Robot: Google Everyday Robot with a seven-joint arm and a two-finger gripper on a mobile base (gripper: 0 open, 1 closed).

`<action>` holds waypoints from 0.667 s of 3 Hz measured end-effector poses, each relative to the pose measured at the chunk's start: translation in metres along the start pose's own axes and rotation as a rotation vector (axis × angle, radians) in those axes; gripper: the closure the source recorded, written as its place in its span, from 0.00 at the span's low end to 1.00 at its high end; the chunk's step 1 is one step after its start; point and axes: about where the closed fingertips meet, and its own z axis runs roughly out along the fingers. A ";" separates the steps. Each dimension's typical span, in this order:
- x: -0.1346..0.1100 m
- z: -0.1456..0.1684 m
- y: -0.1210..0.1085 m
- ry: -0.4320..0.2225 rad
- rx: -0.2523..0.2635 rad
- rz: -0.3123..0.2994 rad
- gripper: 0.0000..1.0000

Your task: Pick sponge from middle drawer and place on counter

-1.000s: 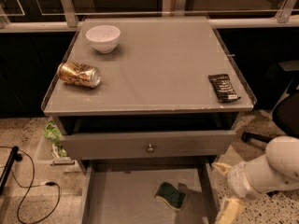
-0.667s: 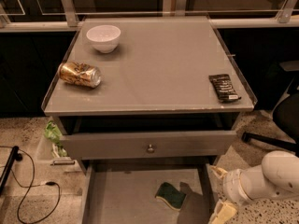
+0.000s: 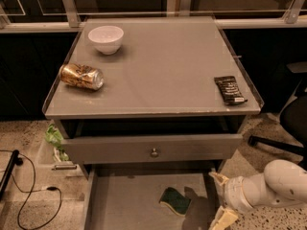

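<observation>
Landmark: closed drawer front point(image 3: 120, 149) with small round knob point(image 3: 154, 153), mid frame.

Middle drawer point(image 3: 122, 202) is pulled out, directly below the drawer front, grey floor exposed. Sponge point(image 3: 175, 200) lies flat on that floor, below the knob and slightly right of it, green face up, pale yellow layer showing along its lower edge. It sits in the right half of the drawer, not touching the side walls as far as visible.

Gripper point(image 3: 218, 199) is below the drawer front's right end, at the drawer's right wall. Its two cream fingers point(image 3: 217, 178) stand apart, one higher, one lower, nothing between them. It is just right of the sponge, not touching it. A dark shadow lies on the floor between them. The white arm point(image 3: 278, 183) runs off toward the right frame edge.

Counter point(image 3: 163, 66) is directly above the drawer front, with a dark gap between the two. On it:
- white bowl point(image 3: 106, 39), upright, far above and left of the knob
- gold can point(image 3: 81, 76) on its side, above the drawer front's left end
- black wrapped bar point(image 3: 230, 89) lying flat, above the drawer front's right end, near the counter's right rim

On the speckled floor, a black cable point(image 3: 29, 195) runs left of and below the drawer front. A green item point(image 3: 53, 137) sits just beside its left end. A dark chair base point(image 3: 276, 145) is right of it.
</observation>
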 end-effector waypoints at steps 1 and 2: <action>0.014 0.036 -0.007 -0.073 0.009 0.016 0.00; 0.023 0.075 -0.010 -0.101 0.044 0.013 0.00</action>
